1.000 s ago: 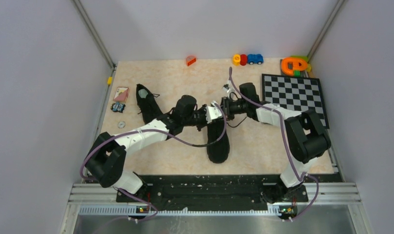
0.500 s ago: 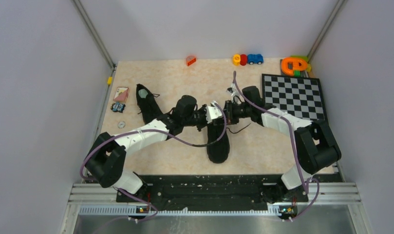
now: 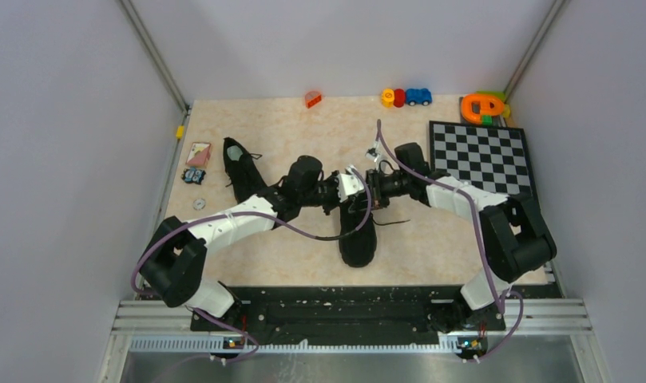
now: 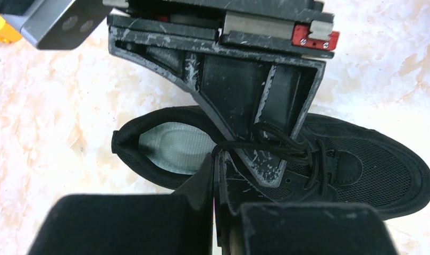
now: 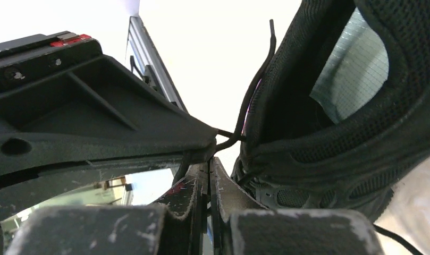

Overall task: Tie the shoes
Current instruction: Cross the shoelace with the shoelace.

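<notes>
At mid-table, the nearer sneaker lies with its toe toward the arm bases. It is all black, and its pale insole shows at the collar. Its thin laces sit loose and unknotted over the tongue. The left gripper and right gripper meet tip to tip above the collar, each with jaws pressed together, seemingly pinching a lace strand. This looks like the first crossing of the knot; next the strands must be drawn apart without slipping. The second sneaker lies well apart to the left.
</notes>
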Controlling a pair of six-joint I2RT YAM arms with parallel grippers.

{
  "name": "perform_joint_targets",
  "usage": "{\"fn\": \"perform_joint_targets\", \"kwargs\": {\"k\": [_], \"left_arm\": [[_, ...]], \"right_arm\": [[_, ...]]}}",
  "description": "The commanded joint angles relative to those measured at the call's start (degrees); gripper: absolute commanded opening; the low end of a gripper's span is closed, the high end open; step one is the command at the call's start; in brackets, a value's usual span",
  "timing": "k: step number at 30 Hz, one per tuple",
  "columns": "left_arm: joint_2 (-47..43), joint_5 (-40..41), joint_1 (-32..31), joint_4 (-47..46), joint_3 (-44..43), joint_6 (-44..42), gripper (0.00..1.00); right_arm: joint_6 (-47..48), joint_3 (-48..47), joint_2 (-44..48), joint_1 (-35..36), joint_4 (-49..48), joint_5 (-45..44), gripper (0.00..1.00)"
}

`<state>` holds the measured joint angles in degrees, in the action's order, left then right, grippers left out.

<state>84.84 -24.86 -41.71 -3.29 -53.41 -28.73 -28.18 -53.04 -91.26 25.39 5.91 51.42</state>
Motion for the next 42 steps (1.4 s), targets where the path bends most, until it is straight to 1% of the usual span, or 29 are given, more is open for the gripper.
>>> {"fn": "perform_joint_targets", "kwargs": {"k": [1, 4, 8, 9, 10, 11, 15, 19, 22, 24, 26, 30, 36, 42], "left_arm": [[-0.67, -2.59, 0.03, -4.03, -1.65, 0.97, 0.0], [-1.05, -3.38, 0.05, -4.83, -1.04, 1.59, 0.0], [-3.27, -1.65, 0.0, -4.53, 0.22, 2.45, 0.22], [-4.33, -0.38, 0.01, -4.08, 0.66, 2.78, 0.32], [-5.51, 0.85, 0.05, -3.56, 1.28, 3.11, 0.37], [-6.83, 2.27, 0.05, -3.37, 2.09, 3.69, 0.39], [-12.14, 5.83, 0.04, -3.15, 5.2, 8.26, 0.41], [-15.73, 7.01, 0.04, -2.16, 7.48, 15.91, 0.42], [-17.14, 4.58, 0.05, -2.66, 9.11, 20.46, 0.43], [-17.55, 1.84, -0.14, -6.07, 11.5, 21.16, 0.43], [-17.58, 1.85, -1.09, -9.6, 13.81, 19.56, 0.43], [-16.27, 4.16, -3.54, -13.7, 16.12, 14.3, 0.43], [-12.82, 6.47, -5.34, -22.6, 18.65, 9.92, 0.44], [-9.13, 14.95, -8.17, -30.28, 20.69, 4.07, 0.46]], "right_arm": [[-1.84, -2.58, -2.65, 0.73, -6.73, 4.5, 0.0], [-3.26, -2.98, -4.97, 0.66, -9.77, 5.98, 0.0], [-5.31, -3.27, -6.63, 0.06, -13.15, 7.08, 0.0], [-6.03, -3.19, -6.79, -0.17, -14.31, 7.39, 0.0], [-6.59, -3.2, -6.92, -0.28, -14.95, 7.57, 0.0], [-7.02, -3.17, -6.99, -0.4, -15.35, 7.63, 0.0], [-8.22, -3.13, -7.41, -0.56, -16.93, 8.1, 0.0], [-9.12, -2.89, -7.78, -0.67, -18.19, 8.35, 0.0], [-9.45, -2.86, -7.88, -0.75, -18.39, 8.5, 0.0], [-9.65, -2.87, -7.98, -0.82, -18.56, 8.57, 0.0], [-10.04, -2.82, -8.04, -0.86, -18.8, 8.65, 0.0], [-10.45, -2.62, -8.1, -0.86, -19.01, 8.91, 0.0], [-10.57, -2.52, -7.15, -0.86, -18.67, 9.18, 0.0], [-10.48, -2.5, -6.57, -0.8, -18.24, 9.14, 0.0]]}}
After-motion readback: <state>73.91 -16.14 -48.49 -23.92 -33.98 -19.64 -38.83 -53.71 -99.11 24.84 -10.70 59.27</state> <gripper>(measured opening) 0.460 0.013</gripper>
